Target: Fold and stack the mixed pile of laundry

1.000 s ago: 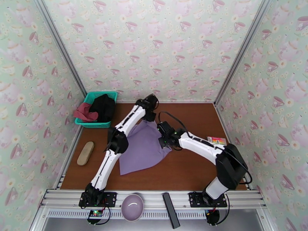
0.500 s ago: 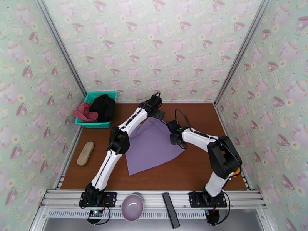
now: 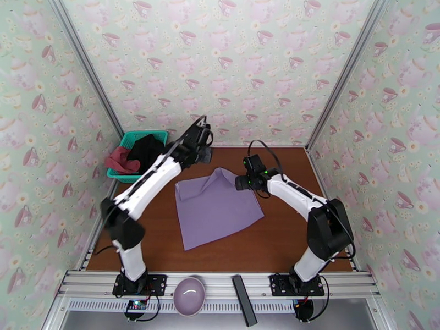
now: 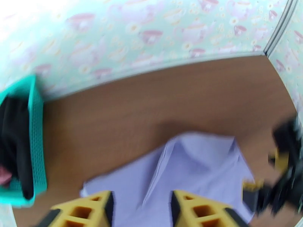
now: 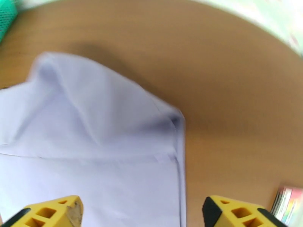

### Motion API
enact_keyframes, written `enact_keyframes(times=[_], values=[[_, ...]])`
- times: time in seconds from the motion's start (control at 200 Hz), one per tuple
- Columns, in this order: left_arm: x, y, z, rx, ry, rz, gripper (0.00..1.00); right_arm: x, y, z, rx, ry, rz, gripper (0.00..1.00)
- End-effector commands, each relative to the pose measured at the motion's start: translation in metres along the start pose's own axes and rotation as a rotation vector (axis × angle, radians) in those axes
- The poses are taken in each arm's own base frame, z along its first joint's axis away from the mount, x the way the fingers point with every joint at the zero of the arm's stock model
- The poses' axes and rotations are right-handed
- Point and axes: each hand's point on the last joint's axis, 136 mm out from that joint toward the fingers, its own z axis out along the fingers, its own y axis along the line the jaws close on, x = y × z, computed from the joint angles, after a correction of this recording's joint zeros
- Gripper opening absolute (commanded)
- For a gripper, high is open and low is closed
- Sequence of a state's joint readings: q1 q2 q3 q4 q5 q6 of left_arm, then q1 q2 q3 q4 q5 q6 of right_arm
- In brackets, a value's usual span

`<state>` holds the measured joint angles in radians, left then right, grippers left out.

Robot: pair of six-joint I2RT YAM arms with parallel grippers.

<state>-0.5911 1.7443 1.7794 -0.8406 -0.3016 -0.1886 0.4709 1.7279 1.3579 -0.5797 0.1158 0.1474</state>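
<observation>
The left arm (image 3: 146, 185) and right arm (image 3: 291, 194) are built of glossy white links with black joints, mounted on black base plates (image 3: 140, 284). A thin black cable (image 3: 263, 142) loops off each wrist. The fingers (image 4: 85, 212) are yellow blocks with square cut-outs and black edging.

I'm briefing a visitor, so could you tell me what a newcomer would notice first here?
A lavender cloth lies on the table, far edge folded over, the left gripper and right gripper open near that edge. At the far left corner, a teal basket holds a black garment and a red top.
</observation>
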Motion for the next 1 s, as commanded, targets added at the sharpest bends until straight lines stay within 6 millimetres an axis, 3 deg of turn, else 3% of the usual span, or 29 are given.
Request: enact_keyframes(times=[0.0, 0.105, 0.195, 0.341, 0.561, 0.716, 0.892, 0.992], values=[[0.084, 0.010, 0.025, -0.061, 0.210, -0.047, 0.46, -0.011, 0.030, 0.018, -0.083, -0.004, -0.160, 0.92], [0.125, 0.015, 0.035, -0.068, 0.242, -0.103, 0.65, -0.017, 0.048, 0.035, -0.058, 0.006, -0.238, 0.92], [0.145, 0.018, 0.045, -0.074, 0.233, -0.137, 0.77, -0.021, 0.055, 0.055, -0.003, 0.029, -0.273, 0.90], [0.155, 0.021, 0.055, -0.086, 0.208, -0.172, 0.75, -0.029, 0.043, 0.083, 0.131, 0.034, -0.271, 0.87], [0.160, 0.018, 0.055, -0.077, 0.222, -0.195, 0.72, -0.047, 0.021, 0.117, 0.317, 0.012, -0.258, 0.84], [0.180, 0.018, 0.054, -0.065, 0.262, -0.231, 0.70, -0.077, 0.003, 0.125, 0.354, -0.044, -0.175, 0.83], [0.208, 0.016, 0.056, -0.052, 0.304, -0.271, 0.69, -0.117, -0.030, 0.125, 0.311, -0.134, 0.071, 0.83], [0.213, 0.013, 0.059, -0.045, 0.303, -0.290, 0.69, -0.124, -0.046, 0.131, 0.294, -0.141, 0.182, 0.83]])
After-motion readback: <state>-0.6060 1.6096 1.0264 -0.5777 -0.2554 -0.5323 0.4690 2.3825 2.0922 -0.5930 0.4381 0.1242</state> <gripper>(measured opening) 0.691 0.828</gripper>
